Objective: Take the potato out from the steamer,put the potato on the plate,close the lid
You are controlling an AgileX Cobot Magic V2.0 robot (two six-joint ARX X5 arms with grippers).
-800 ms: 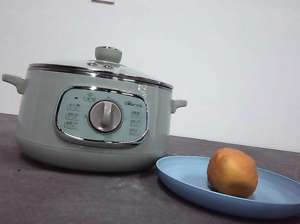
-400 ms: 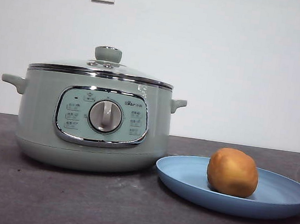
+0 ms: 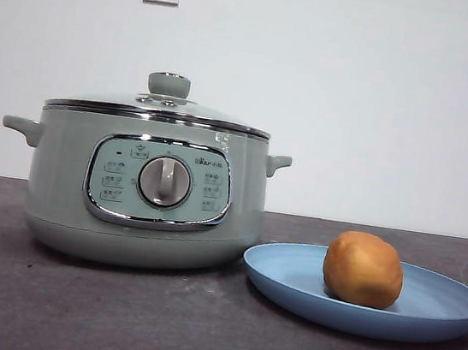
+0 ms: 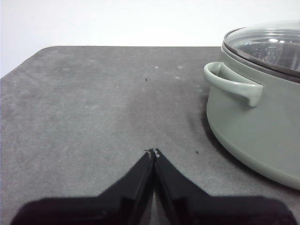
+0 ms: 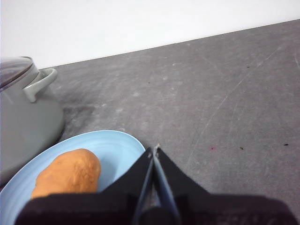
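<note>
The potato point(image 3: 363, 269) is seated on the plate point(image 3: 289, 277); the lid point(image 3: 158, 106) is fitted on the steamer point(image 3: 59, 195). Left gripper point(image 4: 153, 153) and right gripper point(image 5: 154, 150) are clenched, empty.

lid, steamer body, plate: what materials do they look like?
Lid: clear glass by the look, since the pot's inside shows through it in the left wrist view; bright chrome rim, matte sage-green knob.
Steamer body: smooth satin sage-green shell, either plastic or painted metal; shiny chrome trim around the panel, silver dial.
Plate: matte light blue with no glare, likely plastic or melamine, though ceramic is possible.
</note>
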